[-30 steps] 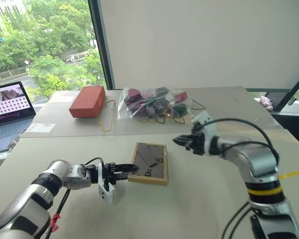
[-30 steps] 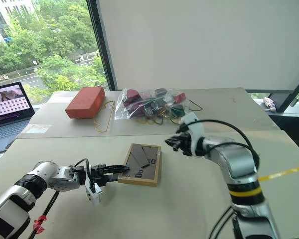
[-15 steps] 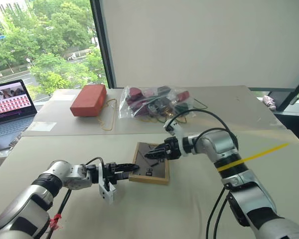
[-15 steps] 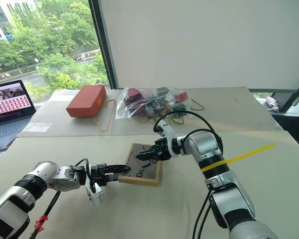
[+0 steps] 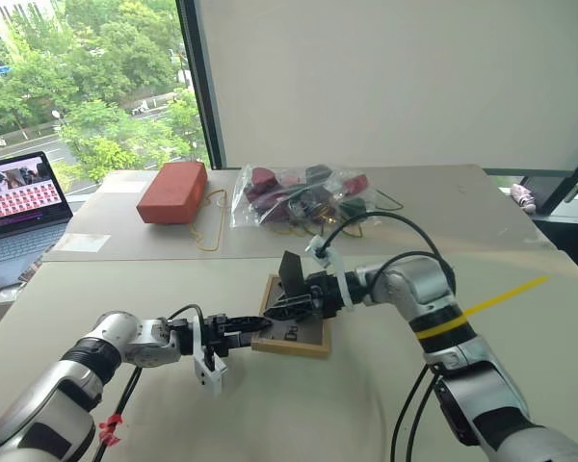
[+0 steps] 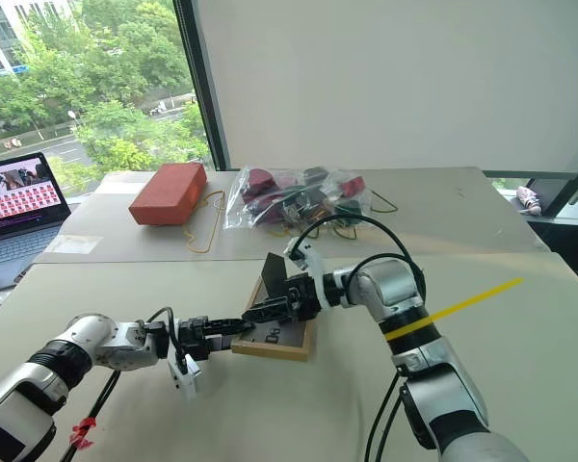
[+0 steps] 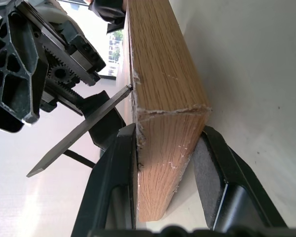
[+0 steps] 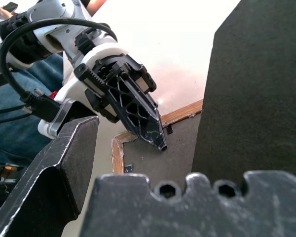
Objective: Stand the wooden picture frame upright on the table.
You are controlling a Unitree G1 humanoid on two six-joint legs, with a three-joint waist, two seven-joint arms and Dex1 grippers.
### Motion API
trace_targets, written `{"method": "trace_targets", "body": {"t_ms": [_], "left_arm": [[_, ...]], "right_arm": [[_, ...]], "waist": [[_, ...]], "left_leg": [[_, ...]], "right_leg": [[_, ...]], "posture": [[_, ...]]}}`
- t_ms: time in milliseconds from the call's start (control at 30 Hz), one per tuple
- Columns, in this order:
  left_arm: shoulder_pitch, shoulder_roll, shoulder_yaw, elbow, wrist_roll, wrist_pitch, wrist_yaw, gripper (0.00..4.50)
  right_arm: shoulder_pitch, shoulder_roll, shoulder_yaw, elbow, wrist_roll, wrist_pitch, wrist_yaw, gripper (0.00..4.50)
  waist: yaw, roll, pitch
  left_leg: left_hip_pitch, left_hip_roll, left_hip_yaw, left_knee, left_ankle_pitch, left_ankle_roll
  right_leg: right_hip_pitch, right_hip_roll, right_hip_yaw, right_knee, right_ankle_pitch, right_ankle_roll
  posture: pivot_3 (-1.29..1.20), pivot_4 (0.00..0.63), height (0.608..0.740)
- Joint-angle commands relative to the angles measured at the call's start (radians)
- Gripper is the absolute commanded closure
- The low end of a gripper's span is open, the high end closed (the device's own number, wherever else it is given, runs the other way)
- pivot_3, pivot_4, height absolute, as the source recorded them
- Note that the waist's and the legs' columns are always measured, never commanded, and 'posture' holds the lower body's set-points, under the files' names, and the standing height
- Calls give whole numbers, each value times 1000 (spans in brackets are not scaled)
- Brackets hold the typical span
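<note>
On the table [image 5: 366, 404] the wooden picture frame [image 5: 291, 328] lies back-up, long axis running away from the robot; left gripper [image 5: 253, 327] clamps its near-left corner, right gripper [image 5: 281, 306] spread above.

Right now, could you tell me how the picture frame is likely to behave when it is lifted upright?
The picture frame looks stiff: thick wood in the left gripper. Probably light for its size. Its raised stand flap looks thin, so it may tip easily once stood up.
</note>
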Motion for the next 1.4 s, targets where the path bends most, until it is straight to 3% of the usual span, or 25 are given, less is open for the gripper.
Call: {"method": "trace_targets", "body": {"t_ms": [33, 167, 333, 467, 633, 767, 833, 933, 1067, 1267, 1400], "left_arm": [[33, -10, -37, 34, 18, 21, -41, 3372], [34, -11, -38, 37, 14, 23, -44, 3372], [35, -9, -39, 36, 10, 23, -48, 3372], [39, -6, -38, 33, 5, 21, -50, 3372], [40, 1, -40, 37, 5, 21, -48, 3372], [37, 10, -33, 34, -11, 7, -60, 3372], [38, 12, -30, 35, -17, 3, -63, 3372], [39, 13, -21, 33, -37, -6, -70, 3372], [41, 13, -9, 23, -56, -13, -86, 3372], [43, 14, 3, 22, -72, -20, -110, 3372], [45, 14, 11, 24, -84, -23, -126, 3372]], "right_arm": [[18, -47, -38, -90, 15, -20, -7, 24], [44, -68, -25, -43, -41, -42, -76, 24], [78, -117, -101, -12, -45, -35, -126, 24], [157, -242, -197, -141, -22, -75, -108, 24], [444, -439, -184, -426, -206, -549, -42, 24], [625, -506, -38, -499, -543, -1048, -137, 24], [653, -489, 20, -495, -709, -1240, -250, 24], [651, -435, 75, -466, -940, -1431, -450, 24], [619, -346, 130, -426, -1149, -1537, -625, 24], [612, -273, 167, -400, -1211, -1594, -667, 24], [617, -263, 153, -377, -1210, -1592, -672, 1036]], "waist": [[-1, 0, 0], [-3, 0, 0], [-4, 1, -1], [0, 1, -1], [3, 2, -2], [-8, 1, -1], [-9, 0, 0], [-8, -2, 0], [-6, -3, 0], [-6, -4, 0], [-7, -4, 0]], "left_leg": [[-2, 0, 0, 1, 0, 0], [-6, 0, 1, 2, 1, -1], [-4, 0, 2, 2, 1, -1], [-5, 0, 2, 2, 1, -1], [-7, 0, 2, 1, 0, 0], [-3, 1, 5, 2, 1, -1], [0, 1, 7, 2, 1, -1], [3, 1, 9, 2, 2, -3], [2, 2, 9, 1, 2, -4], [2, 1, 9, 1, 2, -4], [2, 2, 9, 1, 2, -3]], "right_leg": [[-2, 0, 0, 1, 0, 0], [-8, 0, 1, 4, 0, 0], [-7, 0, 1, 5, 0, -1], [-7, 0, 1, 5, 0, -1], [-9, 0, 1, 3, 0, 0], [-7, 0, 1, 0, 0, 0], [-5, 0, 3, 0, -5, 8], [-5, 0, 4, 1, -5, 8], [-6, 0, 4, 1, 0, 0], [-5, 0, 4, -1, 0, 0], [-5, 0, 4, -1, 0, -1]], "posture": [[0, 150, 740], [0, 150, 740], [0, 150, 740], [0, 150, 740], [0, 150, 740], [0, 150, 740], [0, 150, 740], [0, 150, 740], [0, 150, 740], [0, 150, 740], [0, 150, 740]]}}
